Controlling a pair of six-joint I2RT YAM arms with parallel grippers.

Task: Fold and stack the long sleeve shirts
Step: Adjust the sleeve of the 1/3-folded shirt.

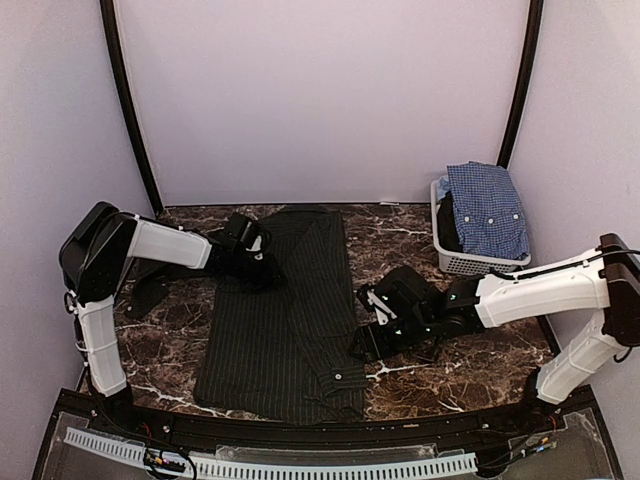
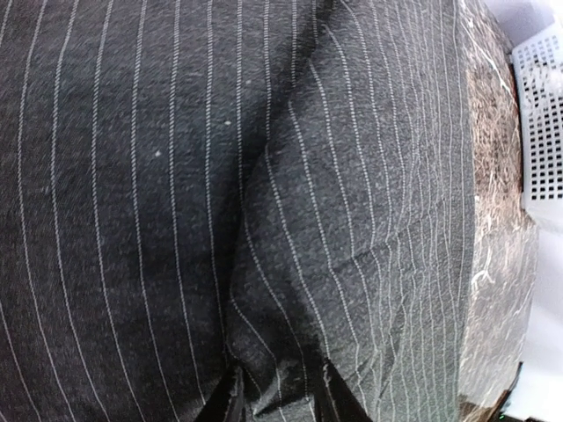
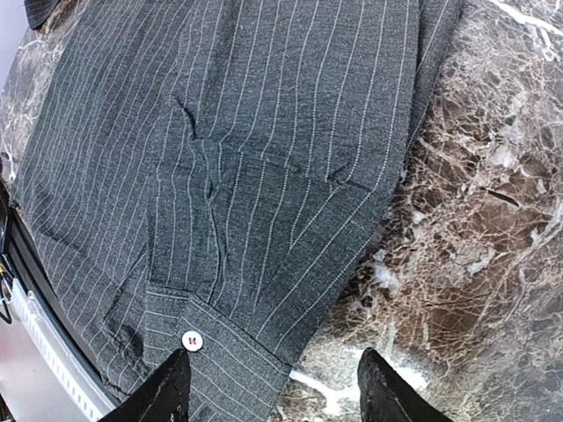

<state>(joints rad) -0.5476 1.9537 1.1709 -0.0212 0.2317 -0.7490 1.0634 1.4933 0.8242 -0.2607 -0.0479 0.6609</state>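
- Black shirt (image 1: 285, 320): lies flat in the middle of the surface (image 1: 450, 370) as a long strip from the far edge towards the near edge. Its cuff (image 3: 220, 352), with a white button (image 3: 189, 340), sits at the near right corner of the strip.
- Blue shirt (image 1: 487, 208): draped over the basket (image 1: 480, 265) at the far right corner, apparently not yet folded.
- Handling (judged): thin woven cloth, light and limp, and not fragile. It will wrinkle and drag rather than move as one piece. It is best pinched at an edge or corner through all layers, with the two holds well apart.
- Left pincer (image 2: 281, 400): at the middle of the strip's far half, with a ridge of cloth between its fingers. It is still closing, not yet clamped.
- Right pincer (image 3: 273, 387): jaws wide apart over the cuff and bare surface, holding nothing.
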